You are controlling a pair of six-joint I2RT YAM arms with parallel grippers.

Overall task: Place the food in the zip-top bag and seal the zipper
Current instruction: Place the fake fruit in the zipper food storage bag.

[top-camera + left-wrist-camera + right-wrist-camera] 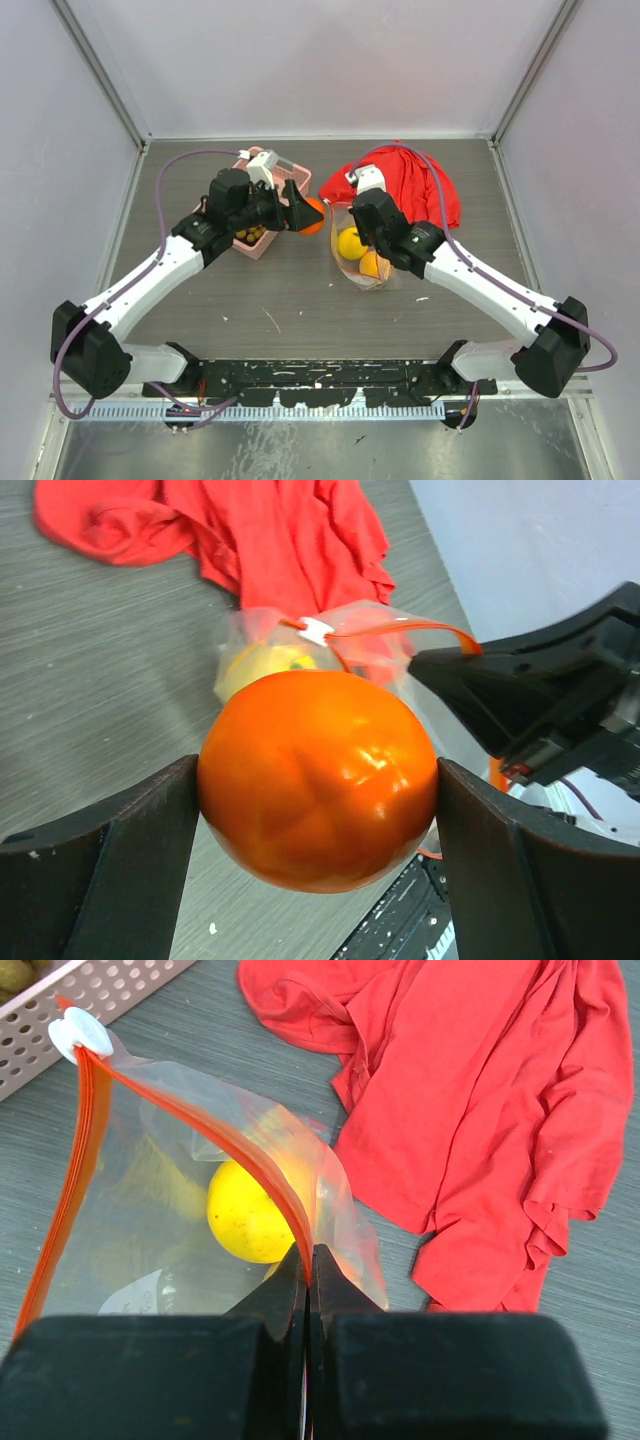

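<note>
My left gripper (318, 810) is shut on the orange (318, 778) and holds it above the table, just left of the zip-top bag (362, 250); the orange also shows in the top view (314, 214). My right gripper (309, 1260) is shut on the bag's orange-red zipper strip (190, 1110) and holds the mouth up and open. Two yellow-orange fruits (351, 243) (372, 264) lie inside the bag; one shows in the right wrist view (247, 1212). The golden-brown berries (250, 236) lie in the pink basket (285, 172), mostly hidden by my left arm.
A red cloth (415, 182) lies crumpled behind and right of the bag; it also shows in the right wrist view (470, 1090) and the left wrist view (270, 540). A white slider tab (80, 1032) sits at the zipper's far end. Grey walls enclose the table.
</note>
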